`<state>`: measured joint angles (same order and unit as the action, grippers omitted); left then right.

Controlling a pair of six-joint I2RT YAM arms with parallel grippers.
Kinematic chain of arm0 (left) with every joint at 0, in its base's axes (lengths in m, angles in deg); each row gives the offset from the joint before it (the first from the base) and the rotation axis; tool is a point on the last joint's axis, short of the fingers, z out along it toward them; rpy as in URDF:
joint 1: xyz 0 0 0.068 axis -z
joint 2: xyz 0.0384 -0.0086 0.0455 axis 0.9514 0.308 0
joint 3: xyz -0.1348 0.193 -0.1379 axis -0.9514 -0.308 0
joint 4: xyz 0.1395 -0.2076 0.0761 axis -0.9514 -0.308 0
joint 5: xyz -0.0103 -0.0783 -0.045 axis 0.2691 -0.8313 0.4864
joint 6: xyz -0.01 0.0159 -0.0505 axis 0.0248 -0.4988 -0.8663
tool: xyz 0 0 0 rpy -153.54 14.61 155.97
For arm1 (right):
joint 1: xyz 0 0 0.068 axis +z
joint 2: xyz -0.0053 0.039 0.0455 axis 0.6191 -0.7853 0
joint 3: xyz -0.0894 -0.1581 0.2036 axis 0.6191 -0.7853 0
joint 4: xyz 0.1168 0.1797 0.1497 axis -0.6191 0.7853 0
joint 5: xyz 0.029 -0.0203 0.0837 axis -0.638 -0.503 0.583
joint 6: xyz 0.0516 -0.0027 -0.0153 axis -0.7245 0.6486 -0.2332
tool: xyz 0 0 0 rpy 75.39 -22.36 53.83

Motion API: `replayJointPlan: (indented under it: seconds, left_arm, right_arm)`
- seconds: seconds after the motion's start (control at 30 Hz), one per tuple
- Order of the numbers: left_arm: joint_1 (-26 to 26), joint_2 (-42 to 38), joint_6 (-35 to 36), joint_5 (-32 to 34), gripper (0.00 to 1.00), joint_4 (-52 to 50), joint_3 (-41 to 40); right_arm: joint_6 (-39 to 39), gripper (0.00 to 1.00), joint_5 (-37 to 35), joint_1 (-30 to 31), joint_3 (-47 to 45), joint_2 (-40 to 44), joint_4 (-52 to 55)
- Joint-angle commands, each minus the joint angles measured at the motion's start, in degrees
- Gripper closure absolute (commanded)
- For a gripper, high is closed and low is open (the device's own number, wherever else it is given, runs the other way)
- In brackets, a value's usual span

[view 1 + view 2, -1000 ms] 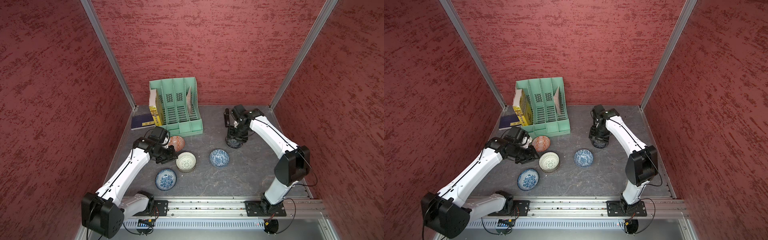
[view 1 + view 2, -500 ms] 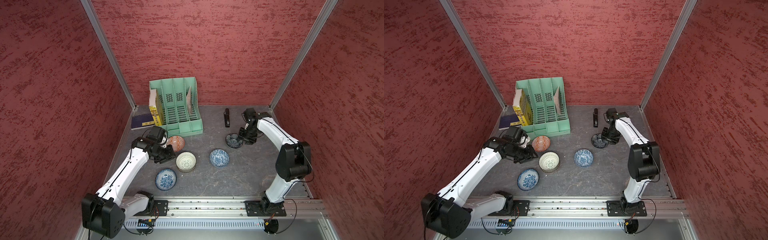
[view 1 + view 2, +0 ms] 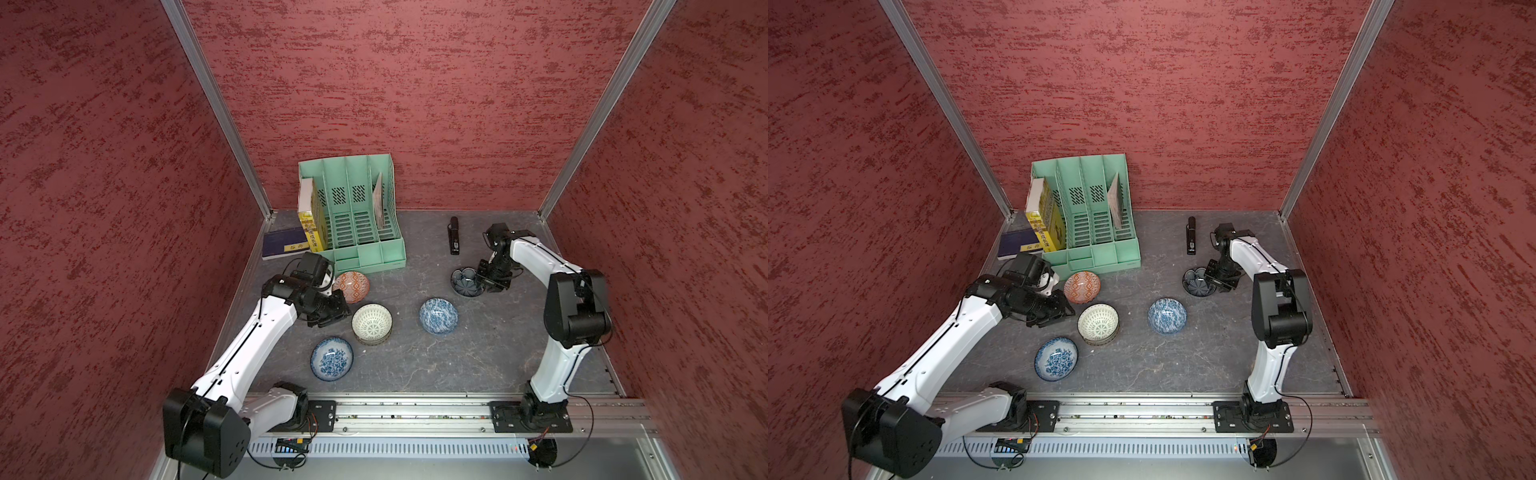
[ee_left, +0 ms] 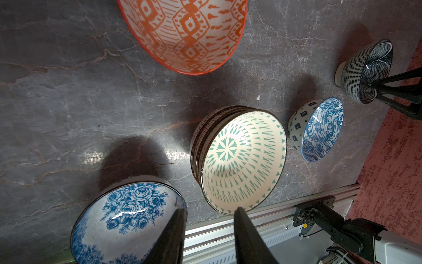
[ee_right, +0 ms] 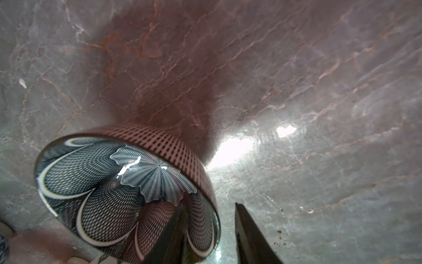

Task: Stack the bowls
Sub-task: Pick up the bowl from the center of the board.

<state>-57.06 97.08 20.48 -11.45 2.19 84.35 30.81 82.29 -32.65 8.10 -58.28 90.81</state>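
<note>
At two o'clock of the worktop (image 3: 478,365), upright and alone: dark petal bowl (image 3: 467,282). Clock read from the top views, twelve at the back wall (image 3: 415,104), six at the rail (image 3: 415,415). Bare grey surface from four to six o'clock of this bowl, down to the rail. Tighter at three, with the right arm and then the side wall.

Toward eight o'clock, well apart, near the middle: blue-white bowl (image 3: 438,316), free on every side. Further toward nine: green-patterned bowl (image 3: 372,323), topmost of a short nested stack, with lower rims visible in the left wrist view. At eleven of the stack, near but apart: orange bowl (image 3: 351,286), just in front of the green file rack (image 3: 365,249). At seven of the stack, nearest the rail: blue floral bowl (image 3: 332,358).

At eleven of the dark petal bowl, apart, close to the back wall: small black oblong thing (image 3: 454,241). In the rack's nine o'clock slot, a yellow book (image 3: 311,224). Flat in the corner beside the rack, a dark blue book (image 3: 282,245).

At three o'clock of the dark petal bowl: right gripper (image 5: 210,205), jaws apart and astride the rim, one finger inside, one outside with a gap to the bowl's wall, not clamped. At nine o'clock of the stack, between orange bowl and blue floral bowl: left gripper (image 4: 209,208), jaws apart, nothing between them.
</note>
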Motion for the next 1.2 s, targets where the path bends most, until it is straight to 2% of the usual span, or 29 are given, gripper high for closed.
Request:
replayJointPlan:
  seconds: [0.0,0.13,0.67,0.8,1.17]
  left_arm:
    - [-0.74,-0.57,0.99,0.96,0.62,0.87,-0.77]
    - [-1.03,-0.77,0.95,1.06,0.62,0.72,-0.81]
    - [-1.73,-1.06,1.10,0.83,0.62,0.85,-0.94]
    - [-1.73,-1.10,1.10,0.54,0.62,0.89,-1.01]
    - [-1.95,-1.18,1.85,-1.81,0.61,-1.84,2.06]
  right_arm:
    - [0.54,0.68,0.97,-0.77,-1.28,-1.08,-2.53]
    - [0.91,0.76,1.47,-0.72,-1.66,-1.28,-3.02]
    - [1.18,0.91,2.16,-0.85,-0.73,-0.33,-2.27]
    - [1.06,1.00,2.59,-0.80,-0.38,0.80,-1.79]
    - [0.47,1.00,7.90,-0.51,1.25,7.70,2.43]
